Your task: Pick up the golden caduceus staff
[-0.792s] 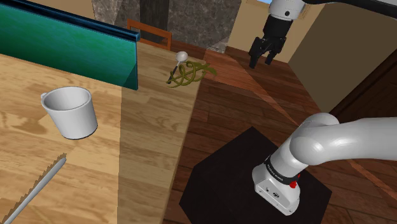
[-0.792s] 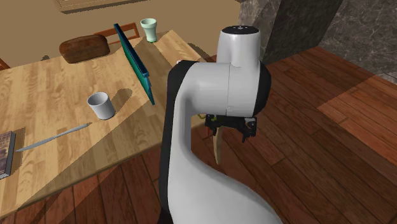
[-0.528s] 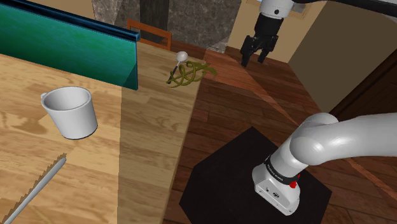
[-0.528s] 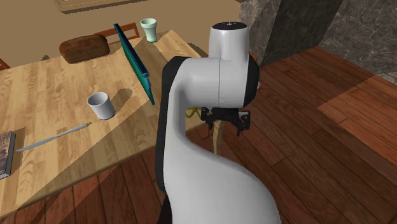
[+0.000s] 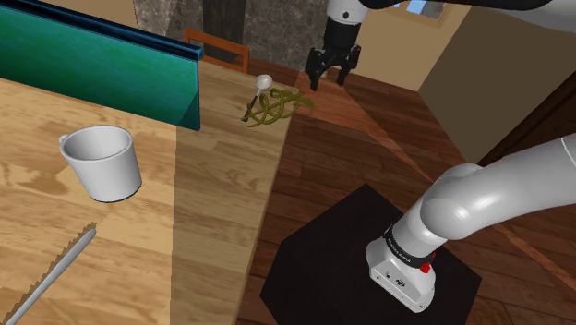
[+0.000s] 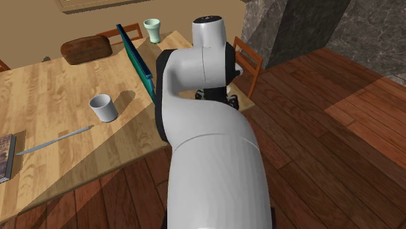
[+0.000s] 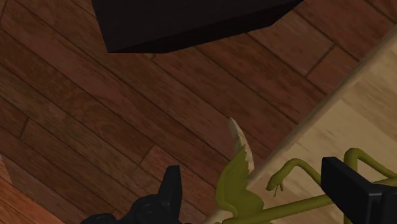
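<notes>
The olive-gold caduceus staff (image 5: 273, 103) lies at the wooden table's (image 5: 212, 194) edge, its pale knob toward the chair. In the shoulder view my black gripper (image 5: 327, 80) hangs open just right of it and above, over the floor beside the table edge. Seen from the wrist, the gripper (image 7: 254, 184) has its fingers wide apart. A wing and a snake head of the staff (image 7: 238, 188) lie between them, untouched, and the wing tip juts past the table edge. In the second exterior view my own white arm hides the staff.
A white mug (image 5: 103, 162) and a grey serrated knife (image 5: 51, 272) sit nearer on the table. An upright teal panel (image 5: 92, 65) stands left of the staff. A wooden chair (image 5: 217, 46) stands behind the table. Dark plank floor (image 5: 369, 138) lies right of the table.
The gripper has swung to the shoulder view's left, from over the floor to just beside the staff. It stayed open. The staff has not moved.
</notes>
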You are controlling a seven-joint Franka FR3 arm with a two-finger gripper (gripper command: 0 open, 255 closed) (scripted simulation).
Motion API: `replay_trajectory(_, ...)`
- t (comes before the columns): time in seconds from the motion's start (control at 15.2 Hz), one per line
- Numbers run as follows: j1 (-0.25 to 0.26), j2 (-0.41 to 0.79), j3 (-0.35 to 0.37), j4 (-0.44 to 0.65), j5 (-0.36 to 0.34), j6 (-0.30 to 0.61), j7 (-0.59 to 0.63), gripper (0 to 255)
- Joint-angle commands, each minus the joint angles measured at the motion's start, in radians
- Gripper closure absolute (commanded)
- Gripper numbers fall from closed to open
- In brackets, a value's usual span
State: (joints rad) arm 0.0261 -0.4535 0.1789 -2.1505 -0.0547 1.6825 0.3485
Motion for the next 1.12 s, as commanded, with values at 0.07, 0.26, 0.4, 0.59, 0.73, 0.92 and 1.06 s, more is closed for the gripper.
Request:
replay_trajectory(0.07,-0.003,0.107,0.039,0.079,-0.025,0.031,0.056,0)
replay_trajectory(0.26,-0.004,0.221,0.076,0.171,-0.061,0.051,0.115,0)
replay_trajectory(0.4,-0.002,0.300,0.099,0.240,-0.092,0.056,0.155,0)
replay_trajectory(0.59,0.009,0.422,0.127,0.357,-0.146,0.052,0.214,0)
replay_trajectory(0.73,0.012,0.440,0.129,0.361,-0.155,0.063,0.225,0)
replay_trajectory(0.92,0.012,0.441,0.128,0.322,-0.157,0.102,0.232,0)
replay_trajectory(1.06,0.011,0.443,0.128,0.297,-0.159,0.128,0.238,0)
